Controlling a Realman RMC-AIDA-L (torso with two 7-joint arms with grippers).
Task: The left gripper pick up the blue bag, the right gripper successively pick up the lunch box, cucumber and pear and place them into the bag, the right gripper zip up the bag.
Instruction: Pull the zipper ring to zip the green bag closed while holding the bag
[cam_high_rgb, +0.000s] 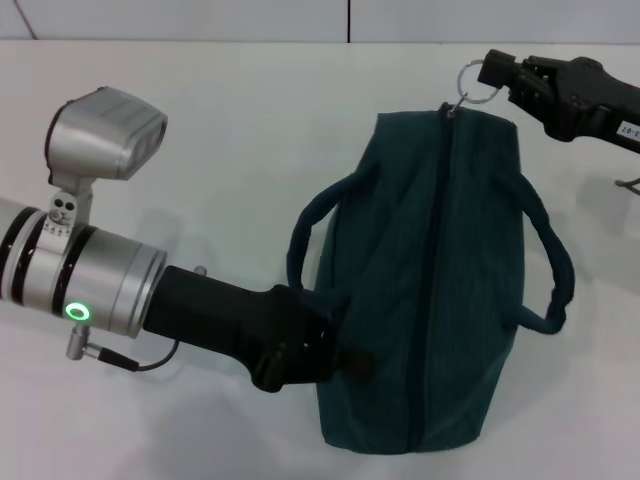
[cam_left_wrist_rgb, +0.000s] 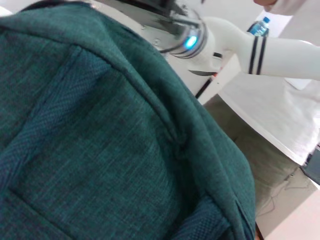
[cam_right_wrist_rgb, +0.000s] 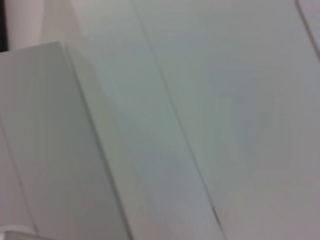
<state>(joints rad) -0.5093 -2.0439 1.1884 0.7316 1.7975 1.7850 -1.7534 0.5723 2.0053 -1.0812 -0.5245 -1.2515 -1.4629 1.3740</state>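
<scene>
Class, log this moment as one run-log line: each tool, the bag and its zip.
left tool: shut on blue bag side | right tool: on zipper ring, far end | zip: closed

left hand (cam_high_rgb: 335, 350) clamped low, right hand (cam_high_rgb: 492, 75) pinched shut, extended far

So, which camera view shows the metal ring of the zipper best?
The head view shows it best: the metal ring sits at the far end of the blue bag, held at the tip of the right gripper. The left wrist view shows mostly bag fabric, no ring. The right wrist view shows only pale surfaces.
</scene>
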